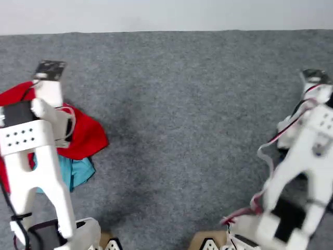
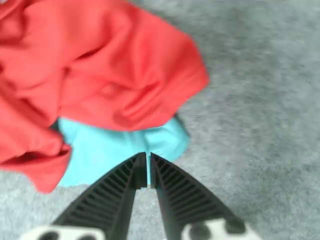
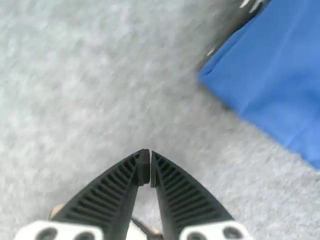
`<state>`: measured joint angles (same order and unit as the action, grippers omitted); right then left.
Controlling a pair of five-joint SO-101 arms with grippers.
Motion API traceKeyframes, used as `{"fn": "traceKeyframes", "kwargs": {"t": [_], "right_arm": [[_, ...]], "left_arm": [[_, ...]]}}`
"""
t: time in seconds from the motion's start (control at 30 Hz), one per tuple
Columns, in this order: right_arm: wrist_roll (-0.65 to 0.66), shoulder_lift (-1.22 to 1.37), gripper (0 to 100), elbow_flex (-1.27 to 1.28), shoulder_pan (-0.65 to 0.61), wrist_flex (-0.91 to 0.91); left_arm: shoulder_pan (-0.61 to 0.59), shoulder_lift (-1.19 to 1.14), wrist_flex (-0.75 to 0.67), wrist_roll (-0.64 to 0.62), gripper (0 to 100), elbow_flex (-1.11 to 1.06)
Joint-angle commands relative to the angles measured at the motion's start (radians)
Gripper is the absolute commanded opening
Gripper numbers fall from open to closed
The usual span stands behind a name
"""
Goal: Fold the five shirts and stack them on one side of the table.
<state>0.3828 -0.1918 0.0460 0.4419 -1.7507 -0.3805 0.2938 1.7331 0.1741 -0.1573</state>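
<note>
Left end effector point(image 2: 145, 172) and right end effector point(image 3: 145, 167) are closed, empty. The left hangs just beside the red shirt point(image 2: 100, 75), which overlies a turquoise shirt point(image 2: 110, 150); best open wide, pinch red cloth only.

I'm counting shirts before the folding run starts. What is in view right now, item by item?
red shirt: one, red, crumpled at the table's left edge, partly beneath the left arm.
turquoise shirt: one, turquoise, partly under the red shirt.
blue shirt: one, blue, lying on the table near the right gripper.
table cover: one, grey, across the table.
left arm: one, white, over the red shirt.
right arm: one, white, at the table's right edge.
left gripper: one, black fingers shut, tips over the turquoise shirt's edge.
right gripper: one, black fingers shut, over the table cover beside the blue shirt.
</note>
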Motion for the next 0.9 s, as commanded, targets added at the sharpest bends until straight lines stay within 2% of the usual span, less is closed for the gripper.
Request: {"fn": "traceKeyframes", "kwargs": {"t": [0.0, 0.23, 0.3, 0.5, 0.87], "right_arm": [[-0.014, -0.265, 1.0, 0.172, -0.022, -0.031], [-0.012, -0.423, 1.5, 0.373, -0.018, -0.039], [-0.012, -0.444, 1.5, 0.405, -0.018, -0.039], [-0.012, -0.489, 1.5, 0.474, -0.018, -0.039], [-0.012, -0.496, 1.5, 0.496, -0.018, -0.041]], "left_arm": [[-0.094, 0.028, -0.037, -0.009, 3, 0.008], [-0.207, 0.028, -0.153, -0.003, 15, 0.012], [-0.229, 0.028, -0.183, 0.043, 19, 0.012], [-0.308, 0.014, -0.353, 0.155, 22, -0.004], [-0.416, -0.245, -0.612, 0.279, 22, -0.004]]}}
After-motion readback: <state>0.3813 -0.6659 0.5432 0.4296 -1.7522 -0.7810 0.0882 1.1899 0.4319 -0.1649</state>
